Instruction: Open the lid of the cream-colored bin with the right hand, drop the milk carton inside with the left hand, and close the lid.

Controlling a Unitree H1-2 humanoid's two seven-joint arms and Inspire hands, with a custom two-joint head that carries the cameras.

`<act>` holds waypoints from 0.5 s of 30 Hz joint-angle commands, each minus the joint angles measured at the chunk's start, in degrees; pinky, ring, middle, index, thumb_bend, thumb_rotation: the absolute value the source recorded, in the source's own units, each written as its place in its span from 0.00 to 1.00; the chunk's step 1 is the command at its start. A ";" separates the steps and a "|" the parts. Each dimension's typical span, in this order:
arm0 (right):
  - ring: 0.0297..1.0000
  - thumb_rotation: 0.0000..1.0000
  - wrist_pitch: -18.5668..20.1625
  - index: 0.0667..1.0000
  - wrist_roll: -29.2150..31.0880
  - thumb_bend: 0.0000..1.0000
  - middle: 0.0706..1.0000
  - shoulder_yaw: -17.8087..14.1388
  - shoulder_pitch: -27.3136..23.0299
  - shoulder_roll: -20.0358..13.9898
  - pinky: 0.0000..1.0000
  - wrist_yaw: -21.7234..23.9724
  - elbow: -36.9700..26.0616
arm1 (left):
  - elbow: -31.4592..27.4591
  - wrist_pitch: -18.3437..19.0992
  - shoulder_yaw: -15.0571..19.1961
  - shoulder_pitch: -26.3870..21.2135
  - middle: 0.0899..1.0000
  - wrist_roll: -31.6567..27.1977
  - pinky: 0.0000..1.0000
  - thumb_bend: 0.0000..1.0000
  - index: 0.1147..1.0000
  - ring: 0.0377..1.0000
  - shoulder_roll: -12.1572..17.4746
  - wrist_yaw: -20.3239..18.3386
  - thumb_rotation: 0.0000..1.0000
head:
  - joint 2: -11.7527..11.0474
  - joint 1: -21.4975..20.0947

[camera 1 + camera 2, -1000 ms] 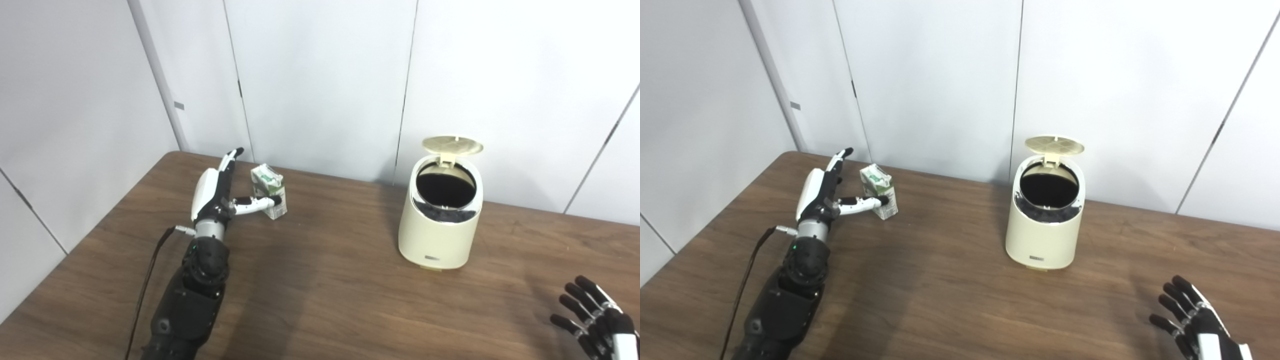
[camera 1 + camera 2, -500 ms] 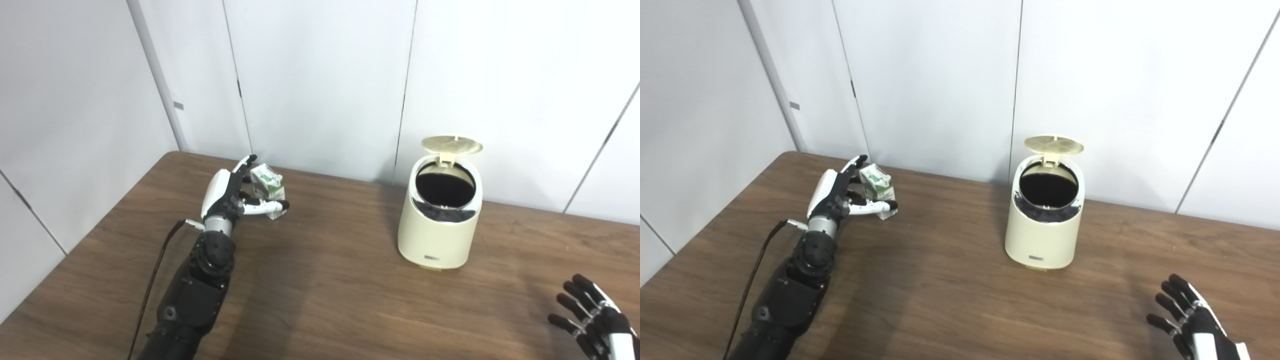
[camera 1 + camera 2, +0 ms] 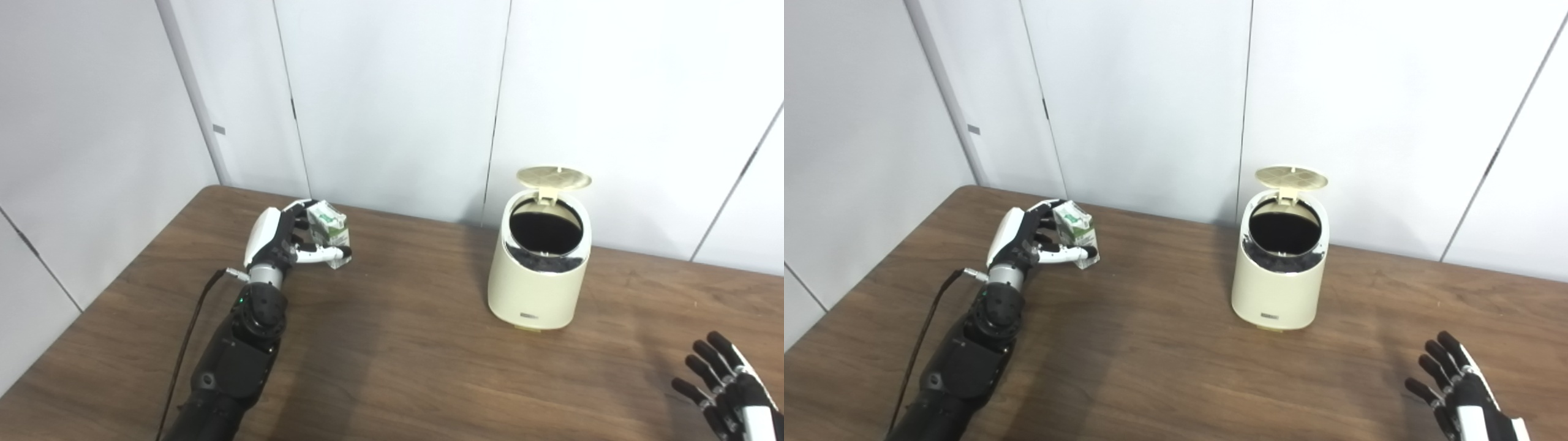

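Two hands are in our view, and we begin with the fingers. The fingers (image 3: 298,222) of our left hand (image 3: 275,236) are curled around the far side of the milk carton (image 3: 329,229), and the thumb lies across its near face, low down, and this hand is still closing on the carton. The carton is white and green with a gabled top; it stands a little tilted in the left centre of the frame, at the far part of the table (image 3: 392,361). We cannot tell if its bottom touches the wood or is just above it. Behind the hand, the black forearm goes down to the lower left edge, and a thin black cable hangs beside it.

Our right hand (image 3: 1464,392) is in the lower right corner, partly cut by the edge. Its dark fingers are spread apart and it holds nothing.

Between the two hands, right of centre, the cream-colored bin (image 3: 539,275) stands upright on the wood, well apart from the carton. Its lid (image 3: 554,178) is raised at the back, and the round mouth shows a dark inside. Behind the table we see plain white wall panels.
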 commanded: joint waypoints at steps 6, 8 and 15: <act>0.91 0.89 -1.54 0.93 -0.10 0.72 0.90 0.25 -0.62 0.18 0.81 -0.01 -3.22 | 2.07 -5.29 0.41 -4.26 0.68 -1.66 0.57 0.87 0.71 0.63 0.69 1.42 0.11 | 0.03 -0.57; 0.91 0.90 -1.52 0.93 -0.53 0.71 0.90 0.35 -0.62 0.14 0.80 -0.06 -3.34 | 2.89 -6.37 0.71 -4.67 0.67 -2.74 0.55 0.87 0.69 0.61 0.21 1.61 0.08 | -0.02 -0.77; 0.91 0.92 -1.60 0.92 -0.57 0.65 0.89 0.17 -0.88 0.16 0.80 0.01 -3.28 | 3.64 -5.80 0.24 -6.22 0.48 -2.21 0.48 0.66 0.50 0.51 -1.89 3.59 0.00 | -0.24 -0.77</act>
